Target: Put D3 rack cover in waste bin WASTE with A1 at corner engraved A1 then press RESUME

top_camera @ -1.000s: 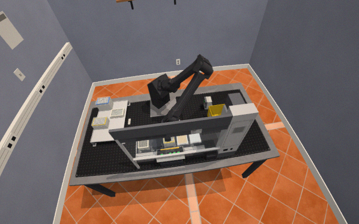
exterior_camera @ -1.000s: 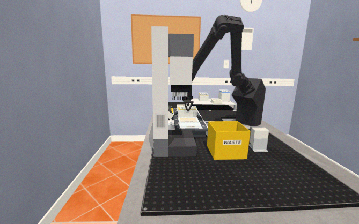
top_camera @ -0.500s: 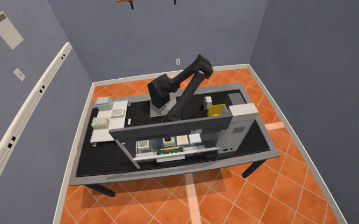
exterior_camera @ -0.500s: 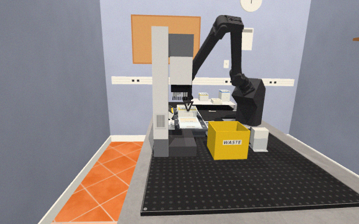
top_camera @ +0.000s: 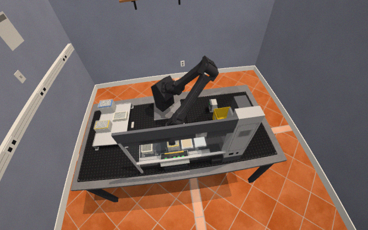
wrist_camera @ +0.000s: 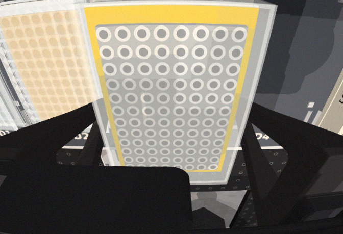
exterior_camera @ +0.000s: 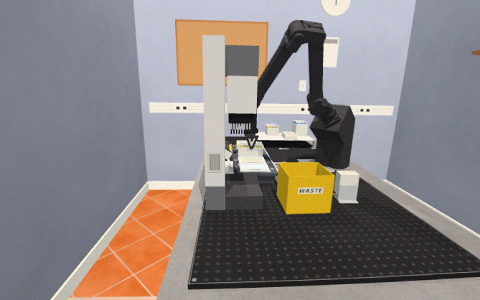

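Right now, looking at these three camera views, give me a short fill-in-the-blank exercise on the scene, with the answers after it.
1. The black gripper is shut on the clear cover of the ____-framed tip rack.
2. The open yellow bin bears the word ____.
3. In the wrist view, the plate with orange wells lies to the ____ of that rack.

Missing words: yellow; WASTE; left

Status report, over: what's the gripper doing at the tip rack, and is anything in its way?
Gripper shut on clear cover, fingers on its long sides. Cover still on tip rack at D3. Pipetting head hangs close above; orange plate beside it.
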`<state>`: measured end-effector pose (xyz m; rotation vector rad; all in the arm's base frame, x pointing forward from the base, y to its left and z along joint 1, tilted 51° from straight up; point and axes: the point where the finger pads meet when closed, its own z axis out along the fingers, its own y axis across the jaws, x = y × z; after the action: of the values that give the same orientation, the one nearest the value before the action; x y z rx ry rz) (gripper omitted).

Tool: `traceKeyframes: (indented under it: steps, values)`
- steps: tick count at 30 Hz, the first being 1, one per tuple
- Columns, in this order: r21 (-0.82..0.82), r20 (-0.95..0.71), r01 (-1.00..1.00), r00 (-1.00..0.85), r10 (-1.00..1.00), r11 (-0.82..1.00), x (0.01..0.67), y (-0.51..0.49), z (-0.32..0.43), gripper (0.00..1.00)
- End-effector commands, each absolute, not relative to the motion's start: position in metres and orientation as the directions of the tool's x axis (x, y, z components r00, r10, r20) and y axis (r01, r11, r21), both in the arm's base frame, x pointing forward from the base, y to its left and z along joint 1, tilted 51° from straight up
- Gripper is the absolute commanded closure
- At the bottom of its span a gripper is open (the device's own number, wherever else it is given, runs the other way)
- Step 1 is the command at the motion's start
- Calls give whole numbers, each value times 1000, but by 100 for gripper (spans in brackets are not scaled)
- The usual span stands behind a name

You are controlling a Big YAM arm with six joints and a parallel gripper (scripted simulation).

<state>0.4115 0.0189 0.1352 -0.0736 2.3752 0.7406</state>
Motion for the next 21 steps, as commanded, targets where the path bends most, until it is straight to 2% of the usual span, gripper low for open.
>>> traceKeyframes:
  steps: [1,21]
  values:
    - [486,-611,-235,-780,135,842,418,17,144,100]
    - [473,-630,-241,-765,134,848,412,4,163,100]
